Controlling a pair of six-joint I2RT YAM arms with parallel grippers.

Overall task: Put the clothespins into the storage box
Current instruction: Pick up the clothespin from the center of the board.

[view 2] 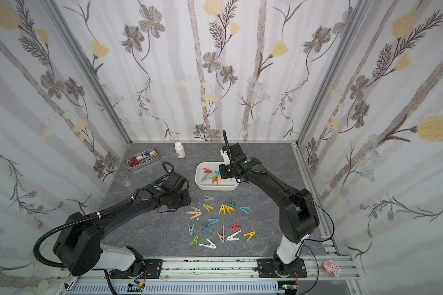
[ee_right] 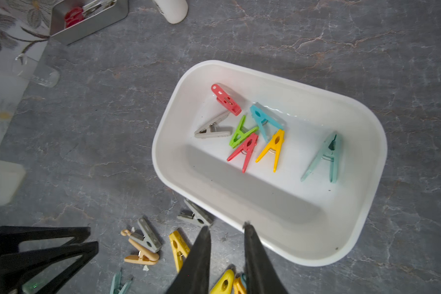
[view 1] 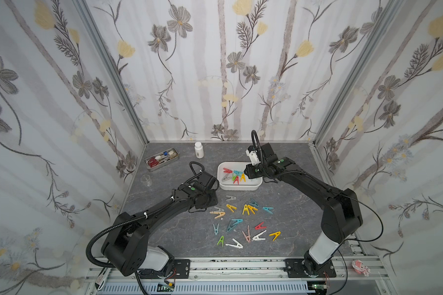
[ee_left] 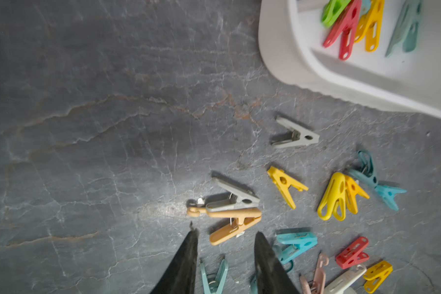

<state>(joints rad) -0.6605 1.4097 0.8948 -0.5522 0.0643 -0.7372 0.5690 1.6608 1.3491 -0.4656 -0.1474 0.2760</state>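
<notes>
- The left gripper (ee_left: 225, 235) stands part open. There is a clear gap between its black fingers (ee_left: 186, 262) and nothing is caught in it.
- Just off its tips lies a beige clothespin (ee_left: 233, 224), touching a grey clothespin (ee_left: 237, 197). A pale teal clothespin (ee_left: 214, 276) lies on the table (view 1: 292, 217) beneath the gap.
- The right gripper (ee_right: 225, 227) is parted by a narrower gap and also holds nothing. In its wrist view the tips show against the near rim of the storage box (ee_right: 168, 157); how high they are above it cannot be told.
- Taking the back wall as twelve o'clock in both top views, the storage box sits just toward twelve from the table's middle. The right wrist is over its three o'clock end.
- Seven pegs lie inside the box. Two red pegs (ee_right: 225, 99), a grey peg (ee_right: 213, 127), a green peg (ee_right: 241, 133), a blue peg (ee_right: 262, 119) and a yellow peg (ee_right: 271, 149) are bunched toward nine o'clock. A mint peg (ee_right: 325, 157) lies apart toward three.
- More than a dozen loose clothespins (view 1: 234, 224) are scattered at six o'clock of the box, between the two arms. The lone grey one (view 1: 230, 198) lies nearest the box's wall.
- The metal tray (view 1: 161, 165) stands at ten o'clock of the box, near the back corner.
- A white bottle (view 1: 199, 150) stands at eleven.
- A clear cup (view 1: 146, 180) is at nine, by the table's edge.
</notes>
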